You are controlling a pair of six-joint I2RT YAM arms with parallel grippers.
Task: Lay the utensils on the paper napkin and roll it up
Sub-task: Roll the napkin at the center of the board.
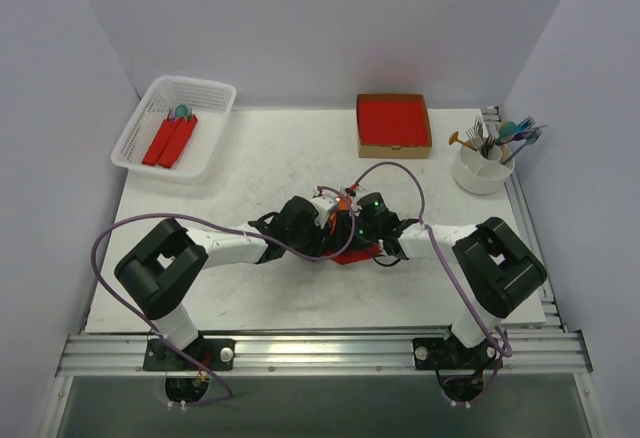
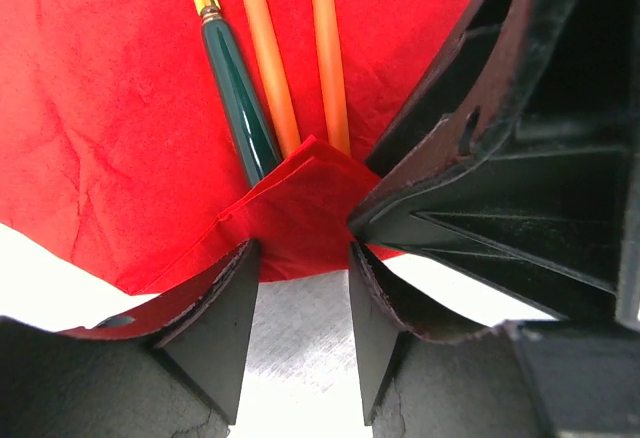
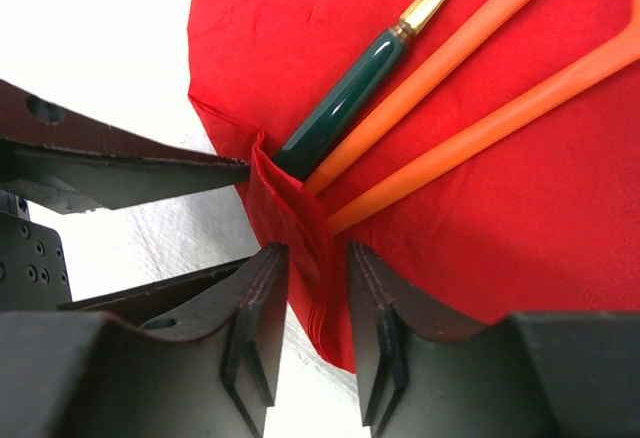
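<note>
The red paper napkin (image 2: pixel 90 108) lies flat with three utensils on it: a teal-handled one (image 2: pixel 240 88) and two orange ones (image 2: pixel 265 58) (image 2: pixel 325 58). One napkin corner (image 2: pixel 300 198) is folded up over their handle ends. My left gripper (image 2: pixel 300 268) is open, its tips at that folded corner. My right gripper (image 3: pixel 310 268) is open, and the napkin's raised fold (image 3: pixel 300 228) stands between its fingers. Both grippers meet at the table's middle, left (image 1: pixel 325 223) and right (image 1: pixel 355 236), over the napkin (image 1: pixel 355 255). The teal utensil (image 3: pixel 345 98) also shows in the right wrist view.
A white basket (image 1: pixel 205 88) at the back left holds red rolls (image 1: pixel 170 141). A cardboard box (image 1: pixel 394 148) with a thick red stack sits at the back centre. A white cup (image 1: pixel 480 171) of spare utensils stands at the back right.
</note>
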